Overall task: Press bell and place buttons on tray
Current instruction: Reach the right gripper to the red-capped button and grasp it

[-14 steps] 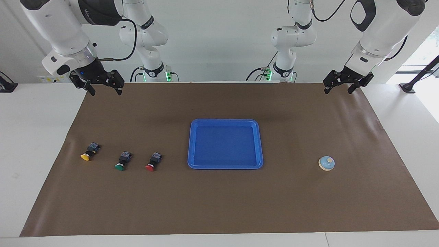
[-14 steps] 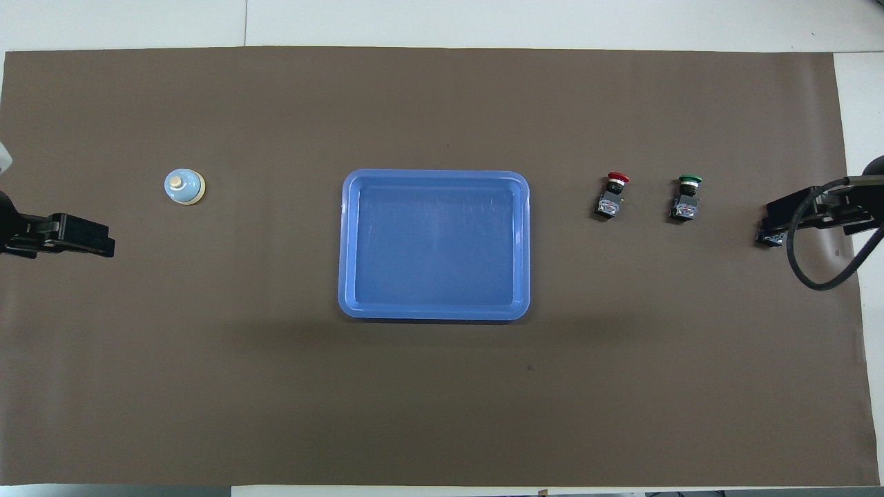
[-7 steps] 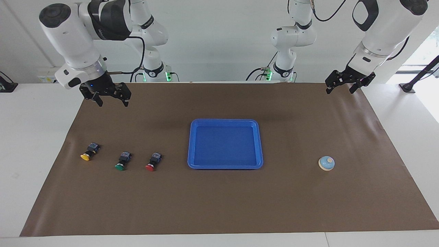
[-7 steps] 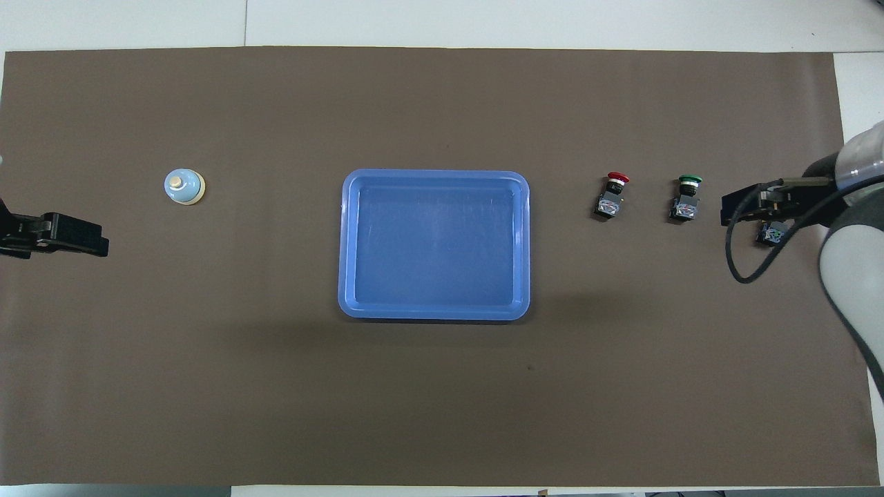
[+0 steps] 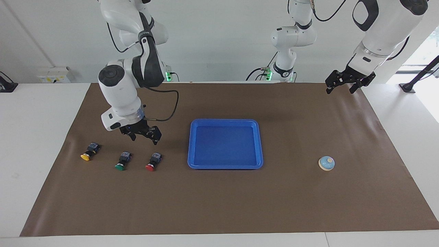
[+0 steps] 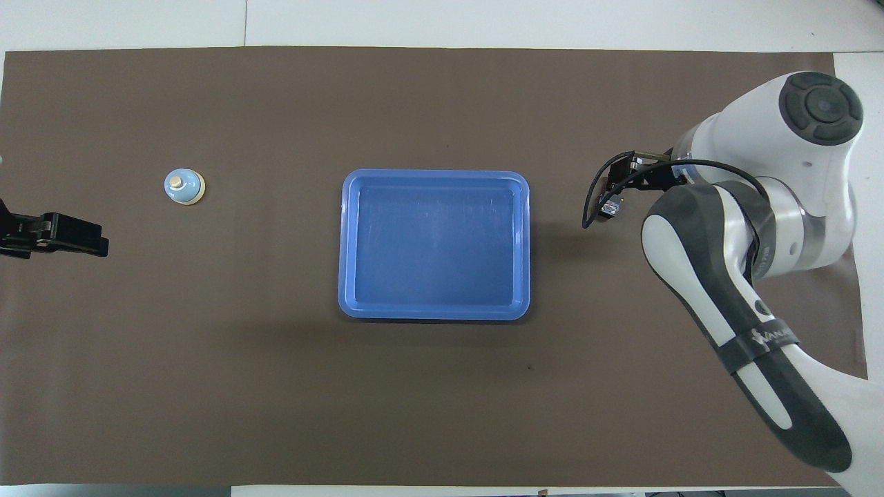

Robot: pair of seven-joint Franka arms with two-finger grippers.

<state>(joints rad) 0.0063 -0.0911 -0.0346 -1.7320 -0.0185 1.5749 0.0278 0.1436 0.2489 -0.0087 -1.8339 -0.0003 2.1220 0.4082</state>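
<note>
The blue tray (image 5: 225,166) lies mid-table and also shows in the overhead view (image 6: 434,313). Toward the right arm's end, the yellow button (image 5: 90,152), green button (image 5: 122,161) and red button (image 5: 153,162) lie in a row on their sides. My right gripper (image 5: 144,136) is open and empty, hovering well above the mat over the green and red buttons. In the overhead view the right gripper (image 6: 623,181) covers the red button (image 6: 611,208) in part, and the arm hides the green and yellow ones. The bell (image 5: 326,163) (image 6: 184,187) stands toward the left arm's end. My left gripper (image 5: 344,84) (image 6: 62,236) waits open, raised.
A brown mat (image 5: 219,206) covers most of the white table (image 5: 34,144). The right arm's forearm and cable (image 6: 732,276) reach over the mat at its end of the table. Both arm bases stand at the table's edge nearest the robots.
My right gripper has swung from the robots' edge of the mat toward the tray and come down over the green and red buttons. The left gripper has barely moved.
</note>
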